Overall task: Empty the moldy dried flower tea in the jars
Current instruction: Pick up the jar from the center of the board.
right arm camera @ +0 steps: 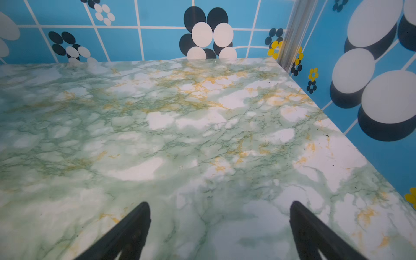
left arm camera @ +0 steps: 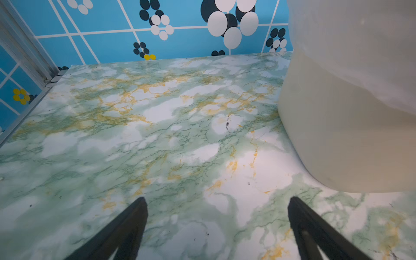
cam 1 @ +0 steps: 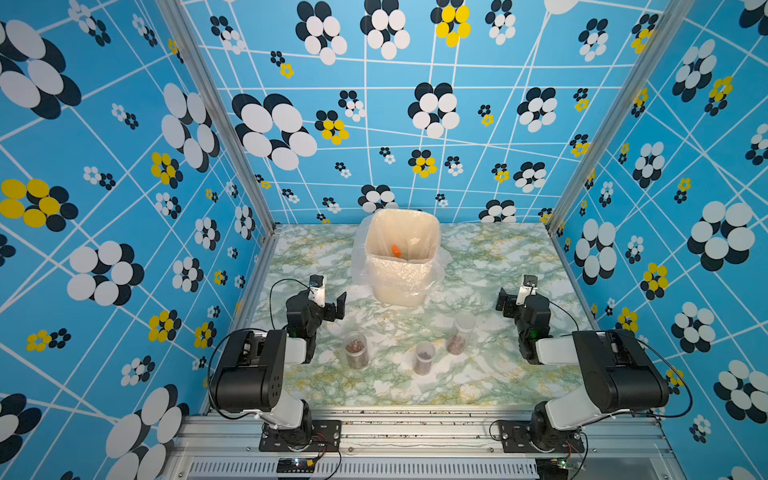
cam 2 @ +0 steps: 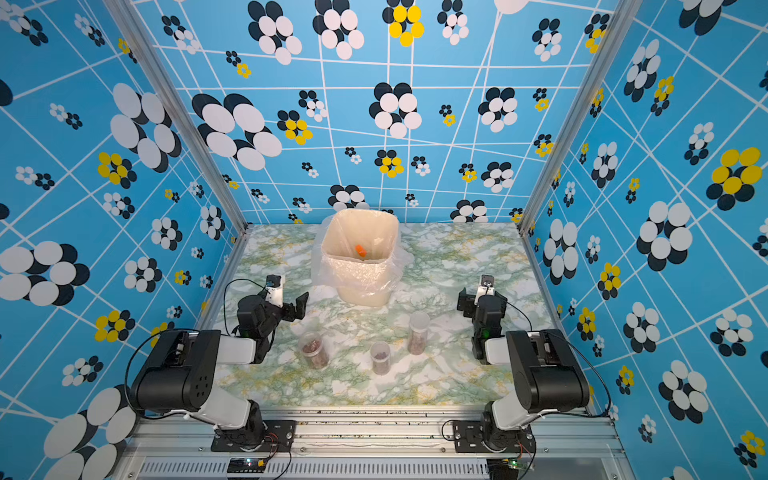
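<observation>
Three clear jars stand on the marble table in both top views: a wide one (cam 1: pixel 356 350) on the left, a short one (cam 1: pixel 424 358) in the middle and a taller lidded one (cam 1: pixel 460 333) on the right. Each holds reddish-brown dried flower tea (cam 1: pixel 355 345). My left gripper (cam 1: pixel 332 306) hovers behind the left jar, open and empty. Behind and to the right of the tall jar, my right gripper (cam 1: pixel 512 300) is open too. In the wrist views the left gripper (left arm camera: pixel 217 202) and the right gripper (right arm camera: pixel 219 206) show only bare table between their fingers; no jar appears there.
A cream bin (cam 1: pixel 400 291) lined with clear plastic stands at the back centre, with one orange piece (cam 1: pixel 395 249) inside. The bin's wall (left arm camera: pixel 337 135) is close beside my left gripper. Patterned blue walls enclose the table on three sides.
</observation>
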